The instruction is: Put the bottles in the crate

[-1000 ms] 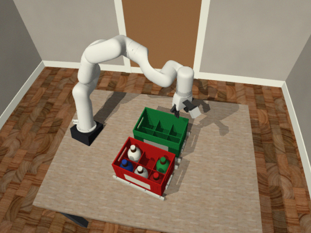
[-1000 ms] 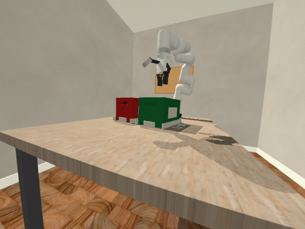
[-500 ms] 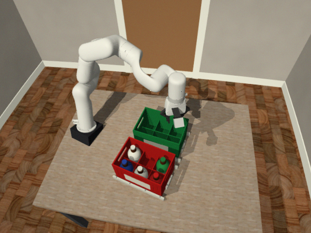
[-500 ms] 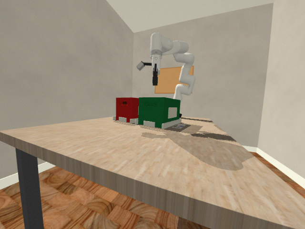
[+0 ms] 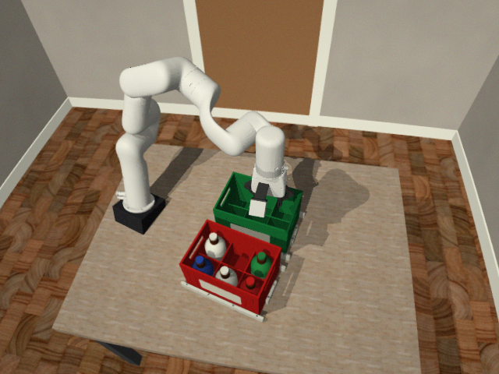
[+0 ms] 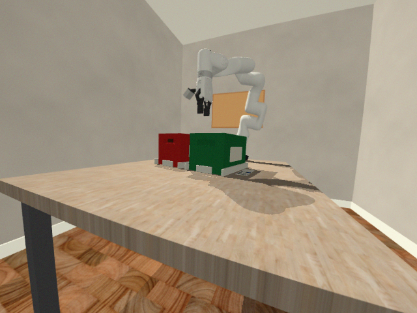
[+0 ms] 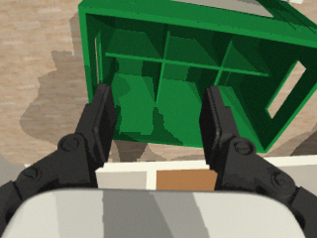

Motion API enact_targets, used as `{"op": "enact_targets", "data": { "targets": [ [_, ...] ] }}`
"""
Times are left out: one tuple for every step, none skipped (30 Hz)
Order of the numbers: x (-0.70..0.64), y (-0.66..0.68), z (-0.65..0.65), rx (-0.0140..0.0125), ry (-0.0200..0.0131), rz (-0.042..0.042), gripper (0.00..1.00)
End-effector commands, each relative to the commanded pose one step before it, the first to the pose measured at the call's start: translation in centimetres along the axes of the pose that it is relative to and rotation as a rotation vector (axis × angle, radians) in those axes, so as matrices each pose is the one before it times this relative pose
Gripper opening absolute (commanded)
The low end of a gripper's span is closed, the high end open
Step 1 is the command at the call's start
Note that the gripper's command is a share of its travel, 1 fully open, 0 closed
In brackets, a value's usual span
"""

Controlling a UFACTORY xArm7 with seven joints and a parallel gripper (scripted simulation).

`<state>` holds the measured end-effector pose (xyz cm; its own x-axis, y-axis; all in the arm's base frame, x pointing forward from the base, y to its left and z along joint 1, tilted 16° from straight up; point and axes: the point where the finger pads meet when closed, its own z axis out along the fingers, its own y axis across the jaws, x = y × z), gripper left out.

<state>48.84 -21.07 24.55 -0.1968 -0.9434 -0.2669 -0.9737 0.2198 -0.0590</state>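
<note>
My gripper (image 5: 270,195) (image 6: 203,109) (image 7: 158,102) is open and empty. It hangs well above the green crate (image 5: 225,213) (image 6: 208,151) (image 7: 198,25), over its far side. That crate's compartments are empty. The red crate (image 5: 225,295) (image 6: 173,148) stands right in front of it. It holds two white bottles (image 5: 214,245) (image 5: 225,275), a blue bottle (image 5: 203,266), a green bottle (image 5: 260,263) and a red bottle (image 5: 249,284), all upright. One back-middle compartment is empty. The pick list (image 6: 245,173) lies on the table beside the green crate, too small to read.
Both crates sit level between grey rails (image 5: 221,298) (image 6: 202,168) on the wooden table (image 5: 342,281) (image 6: 168,208). The arm's black base (image 5: 139,215) stands at the table's left. The room's walls are well away.
</note>
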Motion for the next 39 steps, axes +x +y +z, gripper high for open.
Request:
{"op": "enact_targets", "data": {
  "targets": [
    [1.888,0.674,-0.583,0.00477,0.00445,0.12656,0.65],
    [0.0,0.0,0.0,0.0,0.0,0.0,0.65],
    [0.476,0.13,-0.086,-0.0001,0.00094,0.05097,0.65],
    [0.481,0.108,-0.084,-0.00001,0.00004,0.0,0.65],
    [0.481,0.108,-0.084,-0.00001,0.00004,0.0,0.65],
    [0.481,0.108,-0.084,-0.00001,0.00004,0.0,0.65],
    [0.481,0.109,-0.084,-0.00001,0.00004,0.0,0.65],
    [0.481,0.108,-0.084,-0.00001,0.00004,0.0,0.65],
    [0.481,0.108,-0.084,-0.00001,0.00004,0.0,0.65],
    [0.482,0.108,-0.084,-0.00001,0.00004,0.0,0.65],
    [0.482,0.108,-0.084,-0.00001,0.00004,0.0,0.65],
    [0.482,0.108,-0.084,-0.00001,0.00004,0.0,0.65],
    [0.482,0.108,-0.084,-0.00001,0.00004,0.0,0.65],
    [0.482,0.108,-0.084,-0.00001,0.00004,0.0,0.65],
    [0.482,0.108,-0.084,-0.00001,0.00004,0.0,0.65],
    [0.482,0.108,-0.084,-0.00001,0.00004,0.0,0.65],
    [0.482,0.108,-0.084,-0.00001,0.00004,0.0,0.65],
    [0.0,0.0,0.0,0.0,0.0,0.0,0.65],
    [0.0,0.0,0.0,0.0,0.0,0.0,0.65],
    [0.483,0.105,-0.085,-0.00002,0.00004,0.0,0.65],
    [0.481,0.109,-0.084,-0.00001,0.00004,0.0,0.65],
    [0.481,0.109,-0.084,-0.00001,0.00004,0.0,0.65],
    [0.481,0.109,-0.084,-0.00001,0.00004,0.0,0.65],
    [0.481,0.109,-0.084,-0.00001,0.00004,0.0,0.65],
    [0.481,0.109,-0.084,-0.00001,0.00004,0.0,0.65],
    [0.481,0.109,-0.084,-0.00001,0.00004,0.0,0.65],
    [0.485,0.101,-0.087,-0.00004,0.00003,0.0,0.65],
    [0.482,0.108,-0.084,-0.00002,0.00004,0.0,0.65],
    [0.482,0.108,-0.084,-0.00002,0.00004,0.0,0.65],
    [0.482,0.108,-0.084,-0.00002,0.00004,0.0,0.65],
    [0.482,0.108,-0.084,-0.00002,0.00004,0.0,0.65],
    [0.482,0.108,-0.084,-0.00002,0.00004,0.0,0.65],
    [0.482,0.108,-0.084,-0.00002,0.00004,0.0,0.65],
    [0.482,0.108,-0.084,-0.00002,0.00004,0.0,0.65],
    [0.0,0.0,0.0,0.0,0.0,0.0,0.65],
    [0.0,0.0,0.0,0.0,0.0,0.0,0.65],
    [0.479,0.113,-0.082,0.0,0.00005,0.0,0.65],
    [0.481,0.109,-0.084,-0.00002,0.00004,0.0,0.65],
    [0.485,0.102,-0.087,-0.00004,0.00003,0.0,0.65]
  ]
}}
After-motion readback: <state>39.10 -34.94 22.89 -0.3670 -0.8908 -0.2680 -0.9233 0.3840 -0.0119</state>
